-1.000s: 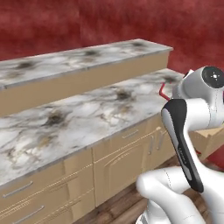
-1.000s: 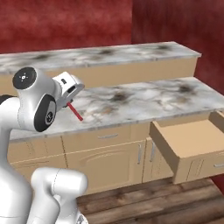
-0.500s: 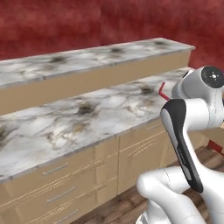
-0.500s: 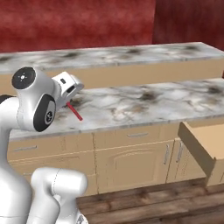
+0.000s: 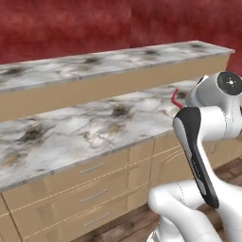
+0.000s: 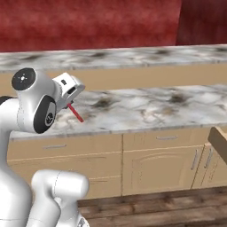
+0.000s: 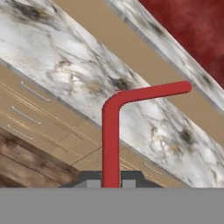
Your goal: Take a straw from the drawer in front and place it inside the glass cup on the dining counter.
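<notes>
We have the straw (image 7: 110,144) clamped in the gripper (image 7: 110,183): in the hand view its red shaft rises straight out from between the two dark finger tips, then bends at an elbow and runs off sideways to a blunt end. Jaws are pinched tight on the shaft, one tip touching each side.

In the right base view the gripper (image 6: 70,104) sits at the end of the white hand, raised in front of the lower marble counter (image 6: 155,108), and the straw (image 6: 76,113) sticks out of it, slanting down and to the right. In the left base view the arm covers the gripper itself; we see only the bent red end of the straw (image 5: 175,99) poking out left of the wrist, over the lower counter's (image 5: 94,127) top but not touching it.

Beyond the lower counter, farther back and higher, is the dining counter (image 5: 118,61), a long marble top with tan wood sides, running left to right against the red wall (image 5: 94,23). The straw is well short of it.

Containers: a corner of the drawer (image 6: 220,142) juts in at the right edge of the right base view, pulled out from the cabinet fronts (image 6: 155,162) below the lower counter. We can't see its inside from here, so contents unknown.
</notes>
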{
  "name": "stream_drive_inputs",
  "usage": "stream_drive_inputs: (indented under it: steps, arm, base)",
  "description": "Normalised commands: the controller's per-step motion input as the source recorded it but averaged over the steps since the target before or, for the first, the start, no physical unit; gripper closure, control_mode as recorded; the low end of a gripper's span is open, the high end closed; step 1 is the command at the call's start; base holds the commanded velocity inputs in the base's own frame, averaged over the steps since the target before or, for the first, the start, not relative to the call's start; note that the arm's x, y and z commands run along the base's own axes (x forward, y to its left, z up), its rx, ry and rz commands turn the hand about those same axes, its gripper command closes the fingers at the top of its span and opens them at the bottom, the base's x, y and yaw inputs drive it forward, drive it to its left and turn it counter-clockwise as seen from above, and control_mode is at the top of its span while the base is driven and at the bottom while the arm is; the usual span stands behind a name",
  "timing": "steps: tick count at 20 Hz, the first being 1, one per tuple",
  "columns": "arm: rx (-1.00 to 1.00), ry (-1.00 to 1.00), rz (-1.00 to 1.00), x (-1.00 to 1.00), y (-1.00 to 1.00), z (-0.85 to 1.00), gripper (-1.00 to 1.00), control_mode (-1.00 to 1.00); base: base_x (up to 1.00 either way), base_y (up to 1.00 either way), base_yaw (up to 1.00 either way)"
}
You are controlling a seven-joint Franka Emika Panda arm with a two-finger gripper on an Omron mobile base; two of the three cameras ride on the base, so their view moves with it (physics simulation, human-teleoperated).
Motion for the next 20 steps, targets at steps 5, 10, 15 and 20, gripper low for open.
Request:
stream_drive_inputs:
  steps: [5, 10, 15, 20]
  arm:
    - [0.0, 0.0, 0.0, 0.0, 0.0, 0.0, 1.0, 1.0]
    - [0.0, 0.0, 0.0, 0.0, 0.0, 0.0, 1.0, 1.0]
    - [0.0, 0.0, 0.0, 0.0, 0.0, 0.0, 1.0, 1.0]
    - [0.0, 0.0, 0.0, 0.0, 0.0, 0.0, 1.0, 1.0]
  base:
    - [-0.3, 0.48, 0.2]
    - [-0.33, 0.51, 0.2]
    - [-0.36, 0.56, 0.19]
    - [-0.35, 0.59, 0.18]
